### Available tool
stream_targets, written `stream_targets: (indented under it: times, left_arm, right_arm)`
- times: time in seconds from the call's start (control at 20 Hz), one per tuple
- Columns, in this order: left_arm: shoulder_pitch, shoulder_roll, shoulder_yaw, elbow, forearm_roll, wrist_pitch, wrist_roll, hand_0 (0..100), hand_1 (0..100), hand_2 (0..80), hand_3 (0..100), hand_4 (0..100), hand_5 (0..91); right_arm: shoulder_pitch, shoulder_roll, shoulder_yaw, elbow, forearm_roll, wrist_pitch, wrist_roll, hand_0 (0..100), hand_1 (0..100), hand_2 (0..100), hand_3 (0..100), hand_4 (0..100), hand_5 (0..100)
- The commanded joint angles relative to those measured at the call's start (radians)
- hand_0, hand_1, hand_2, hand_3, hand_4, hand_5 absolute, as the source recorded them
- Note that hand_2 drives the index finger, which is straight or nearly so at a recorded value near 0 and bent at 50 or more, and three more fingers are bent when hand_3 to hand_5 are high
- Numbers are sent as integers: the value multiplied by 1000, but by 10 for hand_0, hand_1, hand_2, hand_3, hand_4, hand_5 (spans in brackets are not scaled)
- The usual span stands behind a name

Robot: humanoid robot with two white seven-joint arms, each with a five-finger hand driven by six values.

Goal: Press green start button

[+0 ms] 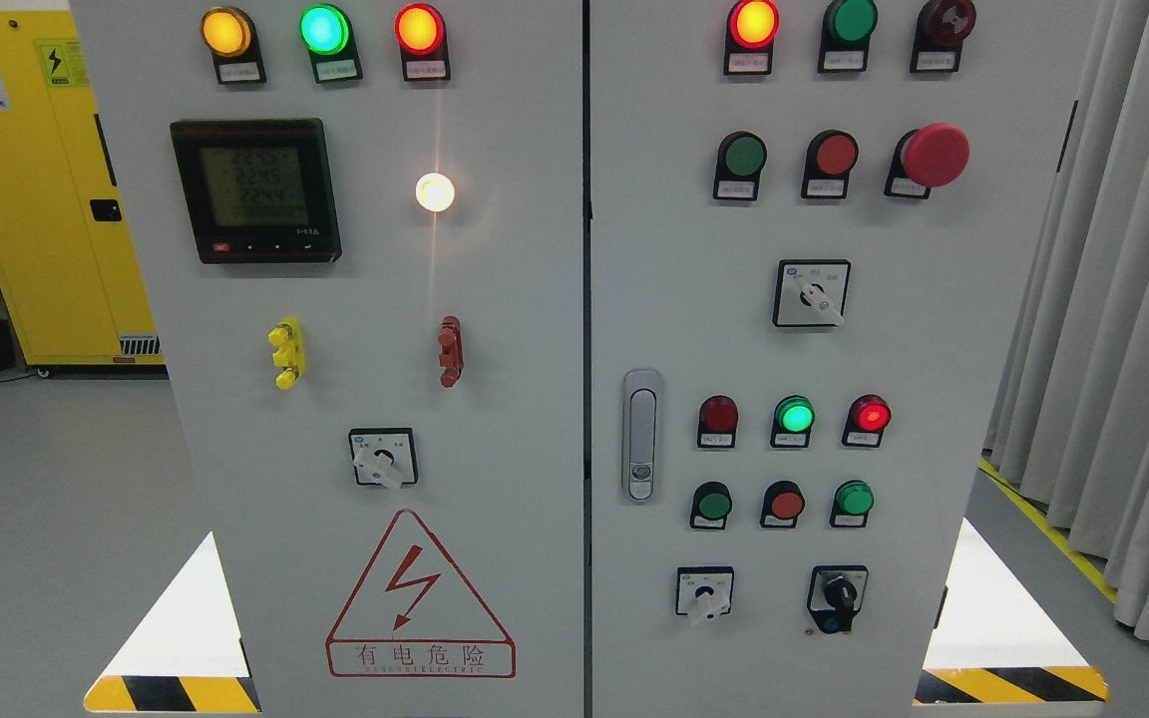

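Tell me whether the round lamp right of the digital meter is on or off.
On. The round lamp glows bright white, with a vertical flare streaking above and below it, beside the digital meter.

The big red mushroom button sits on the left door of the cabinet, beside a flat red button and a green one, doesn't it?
Not quite. The head view shows the big red mushroom button on the right door, not the left. The rest holds: it sits beside a flat red button and a green one in the same row.
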Motion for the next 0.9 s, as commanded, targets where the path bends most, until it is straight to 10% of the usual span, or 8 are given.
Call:
stream_targets:
  times: [0.0, 0.4, 0.85]
  left_arm:
    - [-31, 2, 0, -26, 0, 3, 0, 120, 556, 0, 0, 0, 0]
    - [-31, 1, 0, -26, 0, 3, 0, 120, 556, 0, 0, 0, 0]
    - [-29, -30, 2, -26, 0, 3, 0, 120, 556, 0, 0, 0, 0]
  right_arm:
    - [0, 0, -3, 11, -1, 0, 0, 187, 303, 0, 0, 0, 0]
    - [0, 10, 13, -41, -29, -64, -13, 184, 305, 0, 0, 0, 0]
    - [99, 69, 98, -674, -12, -63, -41, 152, 370, 0, 0, 0, 0]
